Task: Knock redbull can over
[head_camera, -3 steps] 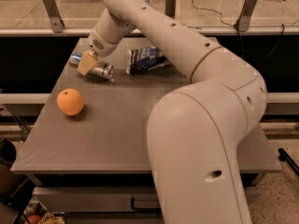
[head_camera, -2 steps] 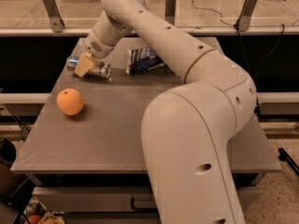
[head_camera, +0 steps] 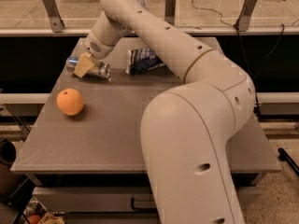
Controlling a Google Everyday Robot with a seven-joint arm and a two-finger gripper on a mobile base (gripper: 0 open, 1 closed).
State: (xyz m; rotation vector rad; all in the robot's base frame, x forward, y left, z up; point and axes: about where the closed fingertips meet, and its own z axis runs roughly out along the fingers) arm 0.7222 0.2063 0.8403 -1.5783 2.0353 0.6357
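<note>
The redbull can (head_camera: 101,70) is a slim silver-and-blue can. It lies on its side at the far left of the grey table (head_camera: 117,125), its top end pointing right. My gripper (head_camera: 84,65) is right on top of the can's middle, touching it and hiding part of it. My white arm reaches in from the lower right across the table.
An orange (head_camera: 70,101) sits on the left of the table, nearer than the can. A dark blue-and-white snack bag (head_camera: 142,59) lies just right of the can. A glass barrier with metal posts (head_camera: 50,6) runs behind the table.
The can lies on its side in all frames. My gripper stays on it, and my arm's elbow and forearm have shifted a little to the left.
</note>
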